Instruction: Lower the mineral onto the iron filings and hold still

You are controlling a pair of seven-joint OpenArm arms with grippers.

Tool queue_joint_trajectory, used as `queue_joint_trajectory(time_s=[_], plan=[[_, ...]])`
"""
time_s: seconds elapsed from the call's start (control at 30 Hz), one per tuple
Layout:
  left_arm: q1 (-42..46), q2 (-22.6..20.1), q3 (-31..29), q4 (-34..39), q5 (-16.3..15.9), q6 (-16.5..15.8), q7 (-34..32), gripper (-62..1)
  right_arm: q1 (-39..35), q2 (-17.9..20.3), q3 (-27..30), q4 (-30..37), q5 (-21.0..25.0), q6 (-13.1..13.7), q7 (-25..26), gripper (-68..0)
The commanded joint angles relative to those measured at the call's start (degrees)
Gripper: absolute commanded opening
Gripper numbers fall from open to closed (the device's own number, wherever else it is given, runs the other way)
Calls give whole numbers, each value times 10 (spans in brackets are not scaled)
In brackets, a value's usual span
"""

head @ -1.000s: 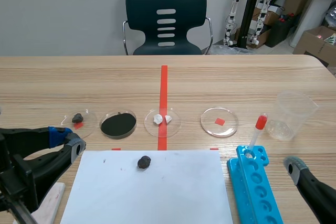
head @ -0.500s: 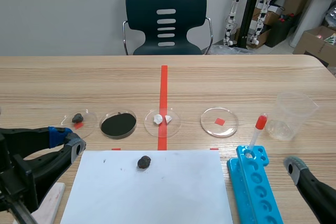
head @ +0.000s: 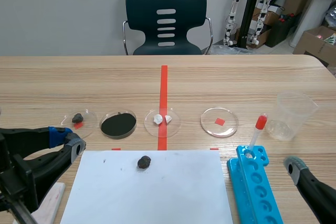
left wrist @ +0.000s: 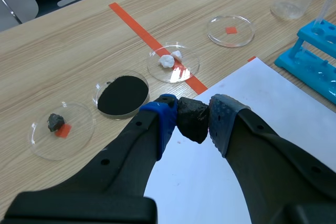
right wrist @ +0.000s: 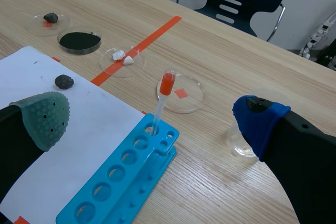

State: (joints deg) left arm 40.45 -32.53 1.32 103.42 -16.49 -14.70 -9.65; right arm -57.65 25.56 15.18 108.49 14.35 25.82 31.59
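The left end effector (head: pixel 67 140) is shut and holds a dark stone. It hangs well above the counter by the left side of the white paper (head: pixel 157 192). Another dark stone (head: pixel 144 162) lies on this paper, apart from the end effector. The dish of black powder (head: pixel 118 124) stands on the counter (head: pixel 236 82) just past the paper's far edge. The right end effector (right wrist: pixel 152 119) is wide open and empty, near the blue rack (right wrist: pixel 121 182).

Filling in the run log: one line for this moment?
rock: held in left jaws | filings dish: no rock yet | left jaws: shut | right jaws: open
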Motion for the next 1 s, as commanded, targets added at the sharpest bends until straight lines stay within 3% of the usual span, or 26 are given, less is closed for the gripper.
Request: queue_joint_trajectory(time_s=[0.0,0.13,0.33,0.7,0.83,0.97], plan=[[-2,3,-2,9,-6,0,-8,-477,3,5,1,8,6,0,9,4],[-2,3,-2,9,-6,3,-2,-477,3,5,1,8,6,0,9,4],[-12,3,-2,9,-19,3,78,-477,3,5,1,8,6,0,9,4],[-111,44,4,9,-81,6,296,-477,3,5,1,8,6,0,9,4],[-162,60,11,9,-107,47,369,-477,3,5,1,8,6,0,9,4],[-220,62,40,7,-156,87,422,-477,3,5,1,8,6,0,9,4]])
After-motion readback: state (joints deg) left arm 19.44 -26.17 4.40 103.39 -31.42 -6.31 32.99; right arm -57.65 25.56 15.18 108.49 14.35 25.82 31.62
